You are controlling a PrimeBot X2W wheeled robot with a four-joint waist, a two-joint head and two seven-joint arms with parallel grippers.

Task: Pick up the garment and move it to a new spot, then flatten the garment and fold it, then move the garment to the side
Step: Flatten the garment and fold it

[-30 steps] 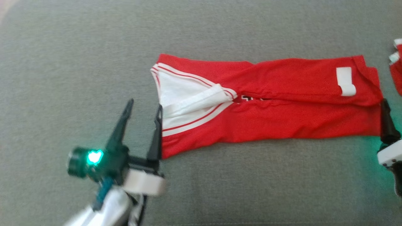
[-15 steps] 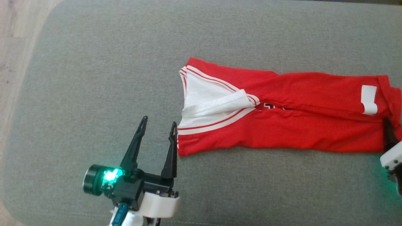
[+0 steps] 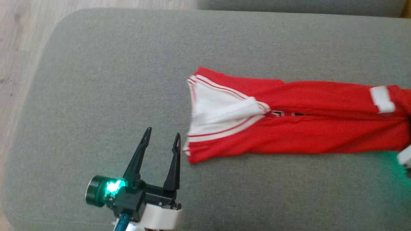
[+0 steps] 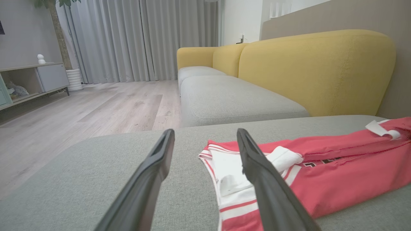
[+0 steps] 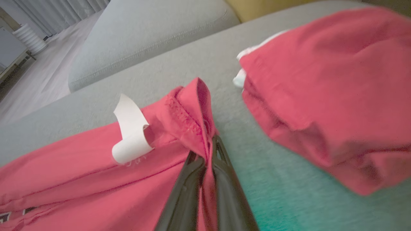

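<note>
Red garment (image 3: 305, 141), white-striped trim, folded into long strip, flat on grey cushion (image 3: 112, 80), label (image 3: 381, 98) near right end.

Garment (image 3: 289, 128) laid lengthwise, left to right, across seat cushion (image 3: 112, 80). Left gripper (image 3: 162, 133) over cushion, just beside garment's near left corner, pointing away from robot. Right gripper (image 5: 207, 147) at garment's right end, hem caught in its grip. Label (image 3: 381, 98) on top of garment, near right end. Second garment (image 5: 321, 96) on same cushion, right of first, apart from it. Floor (image 3: 19, 32) left of cushion. Another seat cushion (image 4: 231, 99) behind; in left wrist view, backrest (image 4: 314, 70) at its right.
</note>
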